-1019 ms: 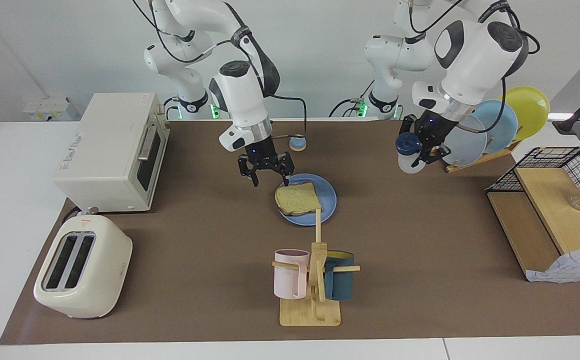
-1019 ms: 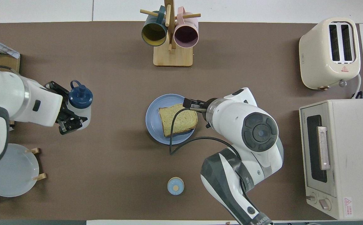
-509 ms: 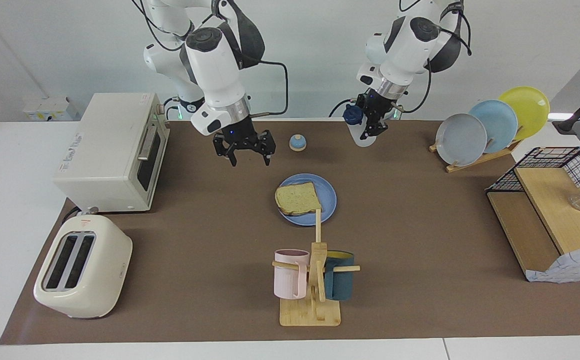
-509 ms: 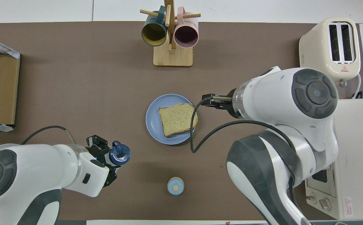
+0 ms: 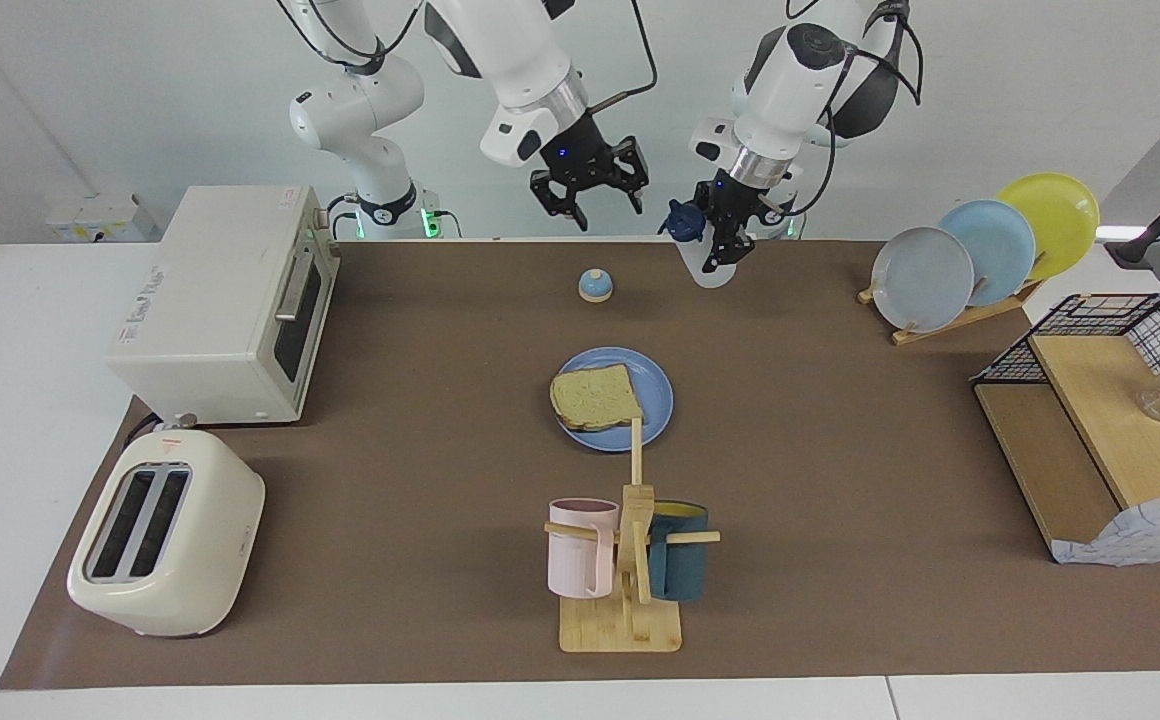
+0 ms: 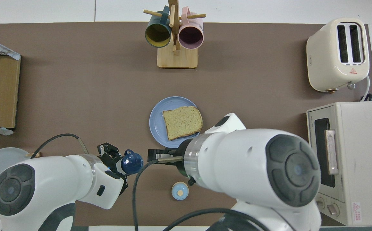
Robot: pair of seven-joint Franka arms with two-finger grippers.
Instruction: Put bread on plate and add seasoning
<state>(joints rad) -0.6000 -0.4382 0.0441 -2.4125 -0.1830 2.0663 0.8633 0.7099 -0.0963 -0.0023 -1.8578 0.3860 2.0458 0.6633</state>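
While the left gripper [image 5: 715, 240] clamps the seasoning [image 5: 697, 255] over the bench's robot-side edge and the right gripper [image 5: 590, 190] hangs empty and spread, a tilt risks spilling short of the bread [image 5: 595, 395].

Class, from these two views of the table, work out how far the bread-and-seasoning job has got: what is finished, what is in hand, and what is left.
Done: the bread lies flat on the plate. In hand: the left gripper is shut on the seasoning, raised near the robots' edge of the table, not over the plate. The right gripper hangs open and empty, also raised. Left: no seasoning shows on the bread, so the bottle likely has to go over the slice.
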